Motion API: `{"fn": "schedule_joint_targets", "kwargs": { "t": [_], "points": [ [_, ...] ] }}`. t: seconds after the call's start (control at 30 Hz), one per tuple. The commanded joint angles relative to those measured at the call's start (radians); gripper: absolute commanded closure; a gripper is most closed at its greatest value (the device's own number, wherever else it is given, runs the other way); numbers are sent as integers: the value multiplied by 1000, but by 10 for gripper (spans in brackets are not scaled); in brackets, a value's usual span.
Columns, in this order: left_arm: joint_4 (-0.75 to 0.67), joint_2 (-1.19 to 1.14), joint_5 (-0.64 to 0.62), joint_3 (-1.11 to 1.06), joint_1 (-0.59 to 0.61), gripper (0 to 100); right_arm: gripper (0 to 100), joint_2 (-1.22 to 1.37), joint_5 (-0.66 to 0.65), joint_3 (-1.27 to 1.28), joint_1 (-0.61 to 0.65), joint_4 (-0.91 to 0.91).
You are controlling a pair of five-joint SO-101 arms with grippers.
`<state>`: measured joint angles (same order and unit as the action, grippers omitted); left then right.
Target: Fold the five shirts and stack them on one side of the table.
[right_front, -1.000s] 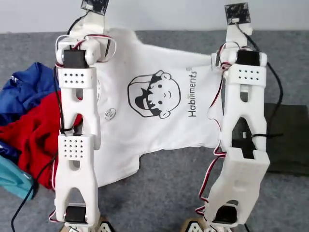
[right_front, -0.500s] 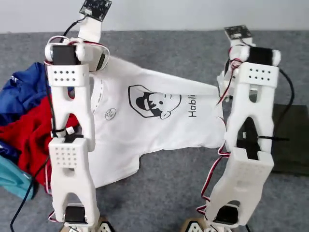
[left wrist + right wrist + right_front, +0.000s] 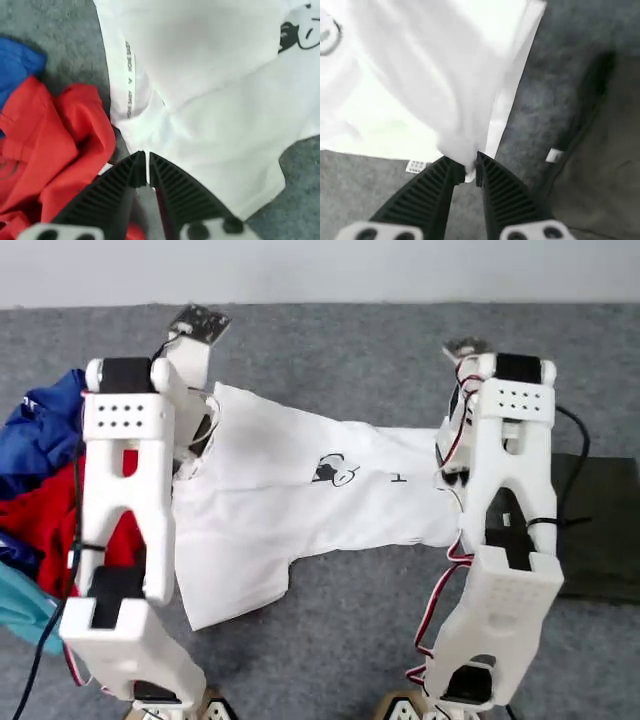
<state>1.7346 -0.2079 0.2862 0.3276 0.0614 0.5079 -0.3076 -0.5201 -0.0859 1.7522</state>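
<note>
One white shirt, black print, half folded, clenched in right pincer; one red shirt, one blue shirt beside.

You work under soft, even light. Ahead of the left gripper the white shirt glares so brightly that its folds wash out, and likewise ahead of the right gripper. Only faint shadows edge the shirt's hem on the grey table. The dark shirt beside the right gripper looks dim.
</note>
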Motion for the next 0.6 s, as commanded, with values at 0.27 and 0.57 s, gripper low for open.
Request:
{"fn": "schedule_joint_targets", "kwargs": {
  "t": [0.27,0.57],
  "points": [
    [-66,57,5,-125,-5,982,988,-94,-6,279,10,-134],
    [-160,-218,11,-71,-25,902,988,-94,-9,302,24,-166]
  ]
}}
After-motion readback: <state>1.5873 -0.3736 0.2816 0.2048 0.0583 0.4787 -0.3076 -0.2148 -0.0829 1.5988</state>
